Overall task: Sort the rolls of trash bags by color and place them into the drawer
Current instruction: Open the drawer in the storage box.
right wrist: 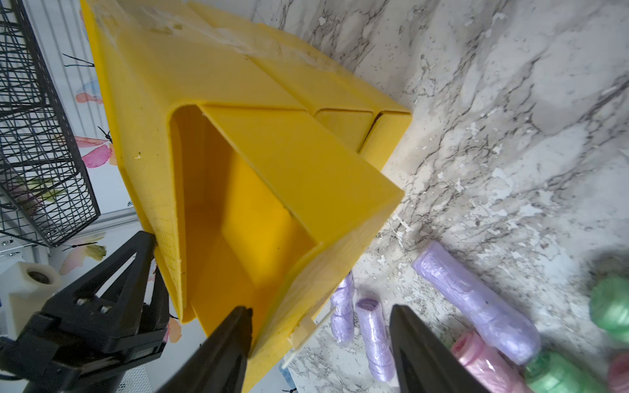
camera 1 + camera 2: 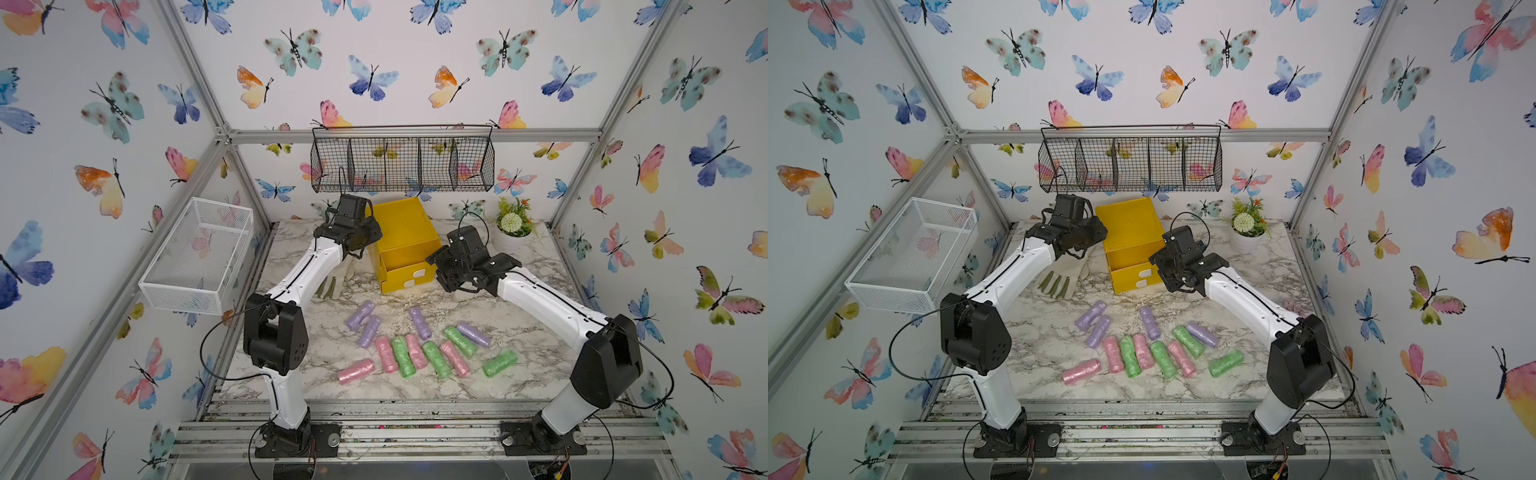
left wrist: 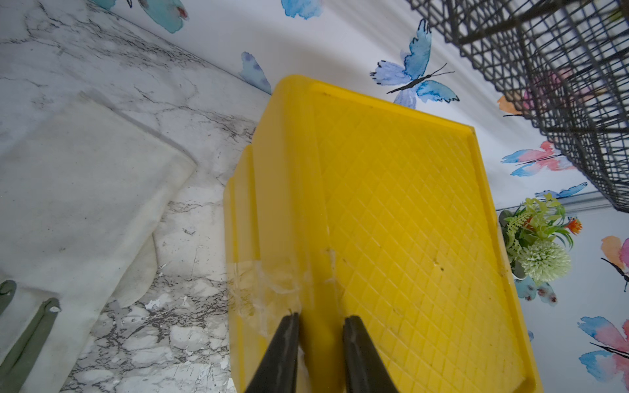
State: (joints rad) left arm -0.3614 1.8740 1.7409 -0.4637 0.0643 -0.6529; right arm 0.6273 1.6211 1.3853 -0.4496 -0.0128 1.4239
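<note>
In both top views the yellow drawer chest [image 2: 409, 226] stands at the back of the desk [image 2: 536, 378], top drawer out and bare, with pink, green and purple rolls [image 2: 415, 351] mixed near the front. In the left wrist view the left claw [image 3: 321, 316] pinches the chest's top edge, a hold we want firm. In the right wrist view the right claw [image 1: 320, 309] gapes astride the drawer's front and white tab [image 1: 301, 335]; we would back off, then fetch one colour at a time.

The top drawer [image 2: 1126, 262] of the yellow chest [image 2: 1127, 220] stands open, coloured rolls [image 2: 1128, 356] lying on the table [image 2: 1050, 345] before it
</note>
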